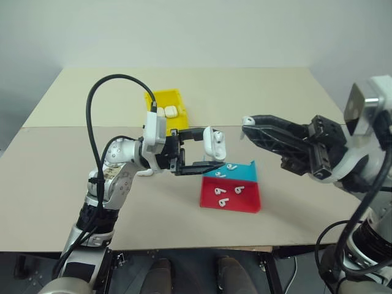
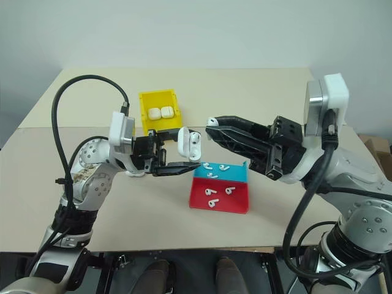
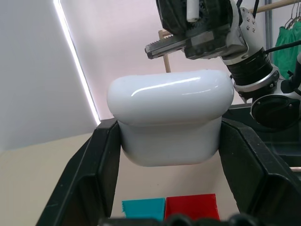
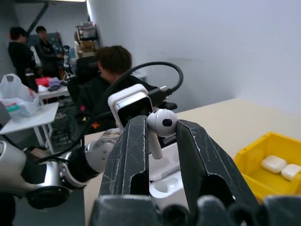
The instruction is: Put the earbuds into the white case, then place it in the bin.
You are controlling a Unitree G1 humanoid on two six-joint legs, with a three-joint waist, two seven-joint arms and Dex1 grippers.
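While both arms hover mid-frame, case and earbud face each other.
Left gripper (image 2: 184, 154) clamps the white case (image 2: 189, 144), lid open; right gripper (image 4: 157, 136) pinches an earbud (image 4: 160, 125); the bin (image 2: 146, 103) sits upper centre.

Head stereo pair looks down on the table (image 1: 184, 202); wrist cameras sight closely along their jaws.

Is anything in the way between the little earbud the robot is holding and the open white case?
Nothing visible. The earbud in the right gripper faces the open white case in the left gripper across bare air.
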